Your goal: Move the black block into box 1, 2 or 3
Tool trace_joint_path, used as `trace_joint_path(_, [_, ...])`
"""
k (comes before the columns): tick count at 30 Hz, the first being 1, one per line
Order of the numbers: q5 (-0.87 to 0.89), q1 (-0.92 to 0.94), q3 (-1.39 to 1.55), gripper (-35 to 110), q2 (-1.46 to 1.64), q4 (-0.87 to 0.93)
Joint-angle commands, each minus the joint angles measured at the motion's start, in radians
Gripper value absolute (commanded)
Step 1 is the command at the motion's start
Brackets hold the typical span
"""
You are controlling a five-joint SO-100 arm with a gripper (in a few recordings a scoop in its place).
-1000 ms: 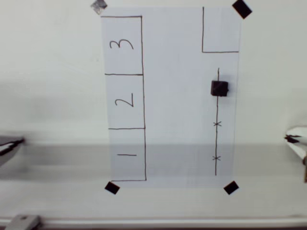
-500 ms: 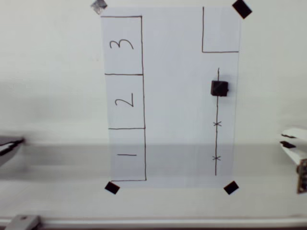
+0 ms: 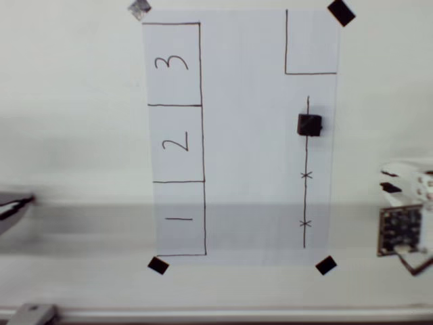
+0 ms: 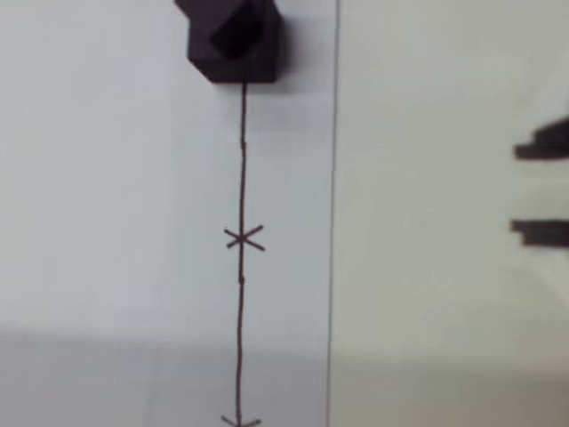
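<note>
Sitting on the pen-drawn vertical line near the right side of the paper sheet [image 3: 250, 135], the black block [image 3: 310, 124] rests flat on the paper, below the unnumbered corner rectangle [image 3: 311, 42] and above the two X marks [image 3: 306, 175]. Looks like a marked start spot, so the block is parked there on purpose. In the wrist view the block [image 4: 235, 40] is at the top edge, line running down from it past an X [image 4: 244, 238].

Boxes sit in a column on the left of the sheet in the overhead view: box 3 [image 3: 172, 63] on top, box 2 [image 3: 176, 143] middle, box 1 [image 3: 179, 218] bottom. All well apart from the block, none holds anything.

Gripper [image 3: 391, 179] enters from the right edge of the overhead view, off the paper over the bare tabletop [image 3: 67, 135], lower than the block and apart from it. Its fingers read as slightly parted with nothing between them. Circuit board [image 3: 396, 231] just below it.

Block is a cube, so no real long axis. In the overhead view its edges run about square to the sheet and the line. Wrist view seems to show a recess in its upper face, blurry. Paper is held by black tape squares [image 3: 157, 265] at corners.
</note>
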Motion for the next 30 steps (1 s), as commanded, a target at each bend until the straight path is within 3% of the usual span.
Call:
trace_joint_path(1, [-0.049,0.035,-0.156,8,-0.097,-0.011])
trace_joint_path(13, [-0.126,0.094,-0.454,11,-0.4,-0.011])
trace_joint_path(30, [-0.19,0.133,-0.586,15,-0.572,-0.025])
